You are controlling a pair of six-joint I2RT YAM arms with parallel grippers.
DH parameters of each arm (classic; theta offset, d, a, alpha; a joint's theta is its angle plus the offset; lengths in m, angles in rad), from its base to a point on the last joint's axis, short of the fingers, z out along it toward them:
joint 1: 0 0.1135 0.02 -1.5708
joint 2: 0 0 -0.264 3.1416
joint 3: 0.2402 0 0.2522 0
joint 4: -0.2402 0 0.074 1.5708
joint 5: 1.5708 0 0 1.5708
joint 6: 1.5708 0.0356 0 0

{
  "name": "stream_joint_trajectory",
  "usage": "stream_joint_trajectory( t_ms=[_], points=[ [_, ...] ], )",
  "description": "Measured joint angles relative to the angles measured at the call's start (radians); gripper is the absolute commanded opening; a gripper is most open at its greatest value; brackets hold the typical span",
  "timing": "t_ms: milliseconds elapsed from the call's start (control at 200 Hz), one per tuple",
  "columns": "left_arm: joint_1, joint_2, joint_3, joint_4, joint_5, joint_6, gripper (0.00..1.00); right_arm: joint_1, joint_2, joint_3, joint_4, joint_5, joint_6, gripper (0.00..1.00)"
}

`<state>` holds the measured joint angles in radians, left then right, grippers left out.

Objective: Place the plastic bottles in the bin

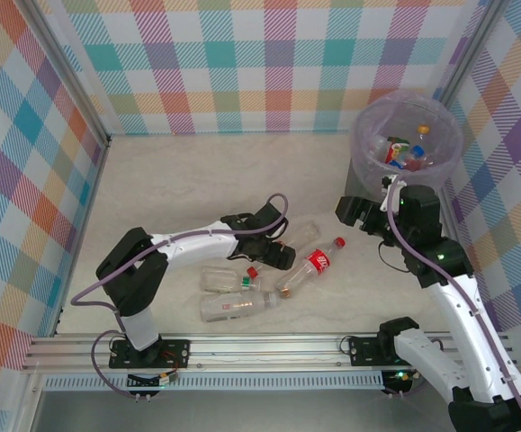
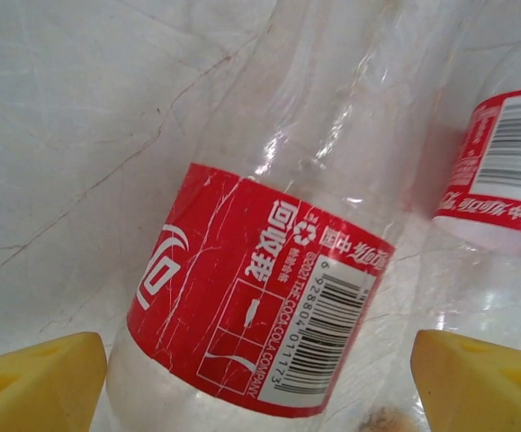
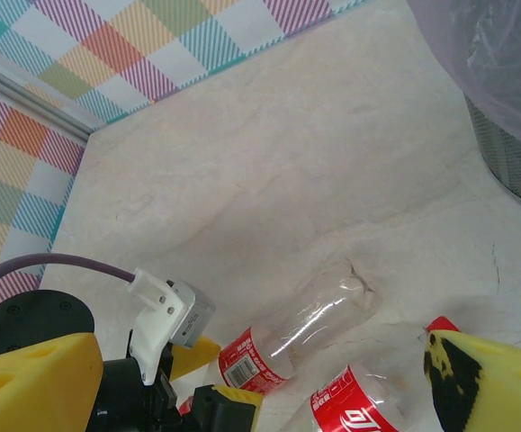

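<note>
near the rail, a pale-label bottle [image 1: 238,306] is lying on its side; its print is too small for me to read. just beyond it a green-banded bottle [image 1: 229,279] is lying flat, and to its right a red-label bottle [image 1: 314,265] is pointing its cap toward the bin.

the left gripper [image 2: 260,387] is standing open, with yellow fingertips [image 2: 35,382] flanking a clear bottle [image 2: 260,297]. i cannot tell if they are touching it. its red label is reading "the coca-cola company", with chinese characters, a recycling mark and barcode 6 928804 011173. a neighbour bottle [image 2: 498,171] is lying just beside it, cut off by the frame edge.

the right gripper [image 3: 262,378] is hanging spread open and holding nothing, near the bin's wall.

the bin [image 1: 359,153] is sitting in the far right corner. bottles are lying inside it, their labels blurred by the lilac bag. the table [image 1: 179,180] is running bare toward the far and left walls.
</note>
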<state>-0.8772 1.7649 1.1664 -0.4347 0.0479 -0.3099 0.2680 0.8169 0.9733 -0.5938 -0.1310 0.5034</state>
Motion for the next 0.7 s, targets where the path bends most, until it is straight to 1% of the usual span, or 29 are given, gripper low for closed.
stream_joint_trajectory(
  t_ms=[95,420,695],
  points=[
    [-0.002,0.015,-0.001,0.009,-0.014,0.001,0.82,0.000,0.005,-0.002,0.018,-0.002,0.003,0.92],
    [-0.004,0.083,0.018,0.023,-0.049,0.006,0.67,0.000,0.006,-0.014,0.028,0.001,0.002,0.92],
    [-0.004,0.095,0.056,0.021,-0.097,0.009,0.63,0.000,-0.002,-0.014,0.020,0.022,-0.005,0.92]
  ],
)
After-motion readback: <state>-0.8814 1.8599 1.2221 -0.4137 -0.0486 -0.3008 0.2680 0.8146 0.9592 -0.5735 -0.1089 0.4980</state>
